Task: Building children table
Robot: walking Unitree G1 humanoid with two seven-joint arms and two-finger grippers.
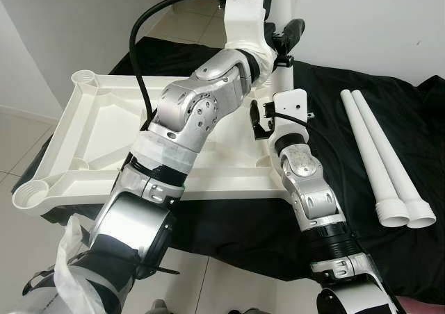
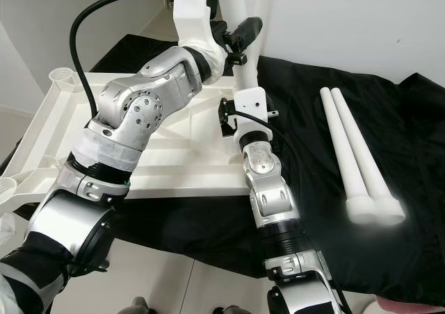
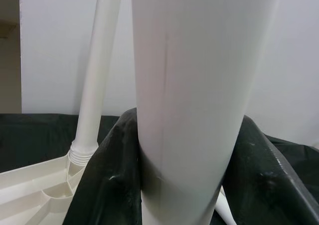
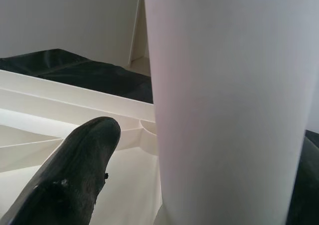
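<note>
The white table top (image 1: 90, 140) lies upside down on a black cloth. At its near right corner a white table leg (image 1: 284, 74) stands upright. My left gripper (image 1: 281, 39) reaches across and is shut on this leg (image 3: 199, 85), with black fingers (image 3: 104, 185) pressed on both sides. Lower down, my right gripper (image 1: 264, 116) is at the leg's base. Its one visible finger (image 4: 75, 185) stands a little apart from the leg (image 4: 224, 110), so it is open. Behind, a second leg (image 3: 97, 75) stands in its socket.
Two loose white legs (image 1: 379, 154) lie side by side on the black cloth (image 1: 334, 98) to the right. Open round sockets sit at the table's left corners (image 1: 87, 81) (image 1: 31, 196). A white wall runs behind, and tiled floor shows at the left and front.
</note>
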